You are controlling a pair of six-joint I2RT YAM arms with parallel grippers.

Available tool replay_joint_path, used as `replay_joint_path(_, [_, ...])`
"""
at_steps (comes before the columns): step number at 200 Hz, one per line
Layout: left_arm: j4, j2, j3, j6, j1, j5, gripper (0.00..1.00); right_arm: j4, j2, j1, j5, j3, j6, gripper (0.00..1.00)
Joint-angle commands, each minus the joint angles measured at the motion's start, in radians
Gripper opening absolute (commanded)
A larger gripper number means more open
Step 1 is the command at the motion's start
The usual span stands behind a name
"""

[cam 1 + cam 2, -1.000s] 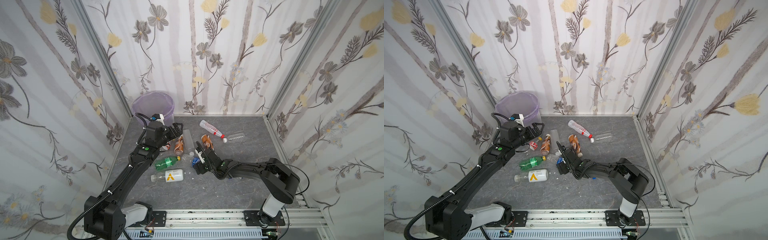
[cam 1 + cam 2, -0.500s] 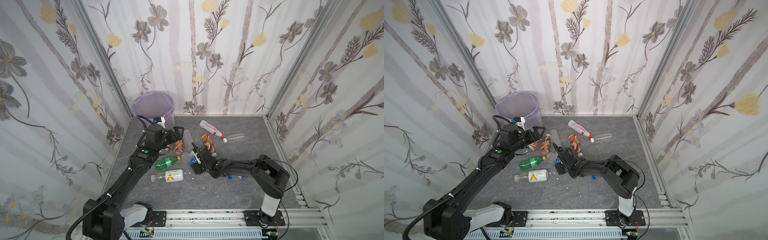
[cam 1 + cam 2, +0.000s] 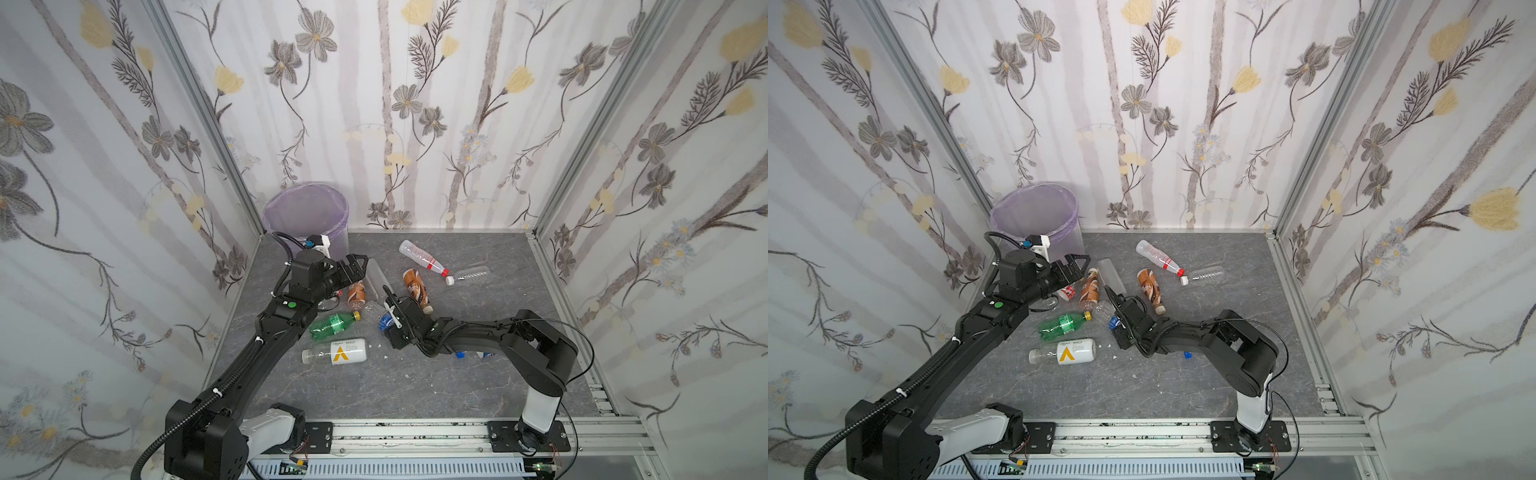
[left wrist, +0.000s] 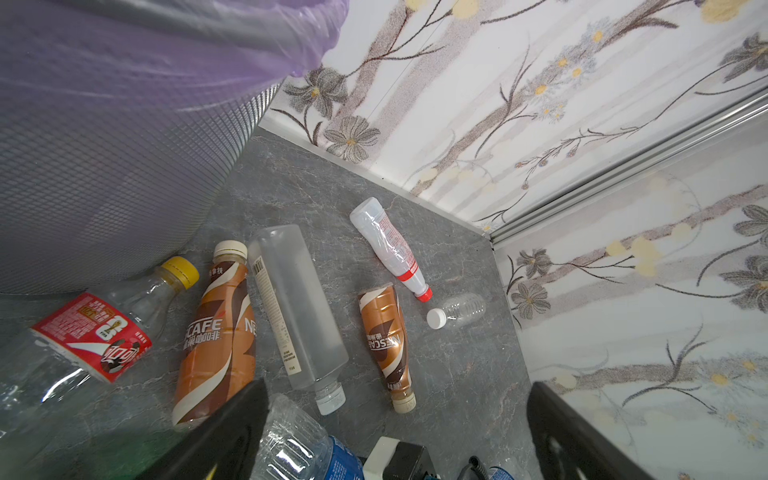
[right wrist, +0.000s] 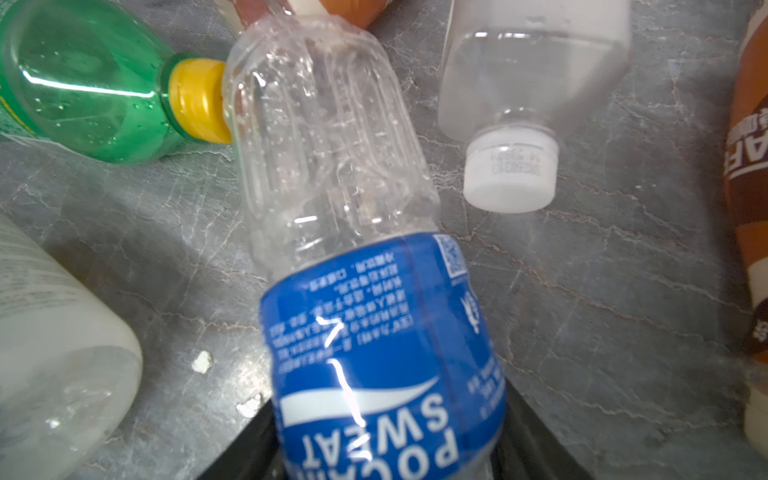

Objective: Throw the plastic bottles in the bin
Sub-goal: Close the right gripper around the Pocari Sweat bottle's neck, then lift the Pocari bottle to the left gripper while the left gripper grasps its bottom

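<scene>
Top views: the bin (image 3: 337, 232) is standing in the back corner, with bottles lying scattered on the bench (image 3: 415, 386) out from it. The left gripper (image 3: 362, 268) is hovering just beside the bin wall, jaws spread wide, holding nothing. The right gripper (image 3: 386, 311) is sitting low at the blue-label bottle (image 3: 383, 321), which is lying mid-bench, out from the bin, between the green bottle (image 3: 332, 326) and a brown coffee bottle (image 3: 415, 286). The red-cap bottle (image 3: 419, 257) and small clear bottle (image 3: 469, 274) are lying farther from the bin, well apart from both grippers.

Left wrist: showing wide-open jaws, nothing gripped. The red-label bottle (image 4: 89, 332) is lying just beside the bin base, with the second coffee bottle (image 4: 216, 332) and frosted bottle (image 4: 299, 303) lying next out from it.

Right wrist: dark fingers (image 5: 540, 449) are flanking the blue label on both sides. Can't tell whether they're clamping it or only bracketing it. The bottle's clear end is looking to sit against the green bottle's yellow cap (image 5: 199, 99).

Handling, my read: empty thin-wall plastic, so light, squashy and prone to rolling, and the label film is looking slick. The labelled mid-body is the fair grab point. I'm expecting a hard squeeze to buckle the wall and pop it out, so gentle force. The bin is much wider than the bottle, so the drop is looking forgiving.
</scene>
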Motion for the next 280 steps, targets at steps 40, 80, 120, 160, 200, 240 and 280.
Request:
replay_joint_path(40, [0.021,-0.006,0.005,-0.016,0.002,0.007,1.0,-0.003,-0.062,0.011,0.012,-0.006,-0.008,0.6])
replay_joint_path(80, [0.021,-0.006,0.033,-0.028,0.002,0.029,1.0,-0.007,-0.172,0.013,0.018,-0.03,-0.003,0.59])
replay_joint_path(120, [0.021,-0.002,0.058,-0.072,-0.009,0.046,1.0,-0.039,-0.262,0.007,0.061,0.01,-0.019,0.6])
replay_joint_path(160, [0.023,0.02,0.082,-0.129,-0.013,0.073,1.0,-0.08,-0.274,-0.011,0.074,0.132,-0.023,0.6])
replay_joint_path(200, [0.024,0.031,0.107,-0.154,-0.015,0.083,1.0,-0.09,-0.272,-0.024,0.077,0.228,-0.021,0.6])
replay_joint_path(240, [0.035,0.054,0.13,-0.169,-0.014,0.083,1.0,-0.077,-0.28,-0.037,0.078,0.267,0.017,0.59])
replay_joint_path(280, [0.074,0.082,0.142,-0.188,-0.018,0.092,1.0,-0.037,-0.287,-0.037,0.033,0.265,0.052,0.59])
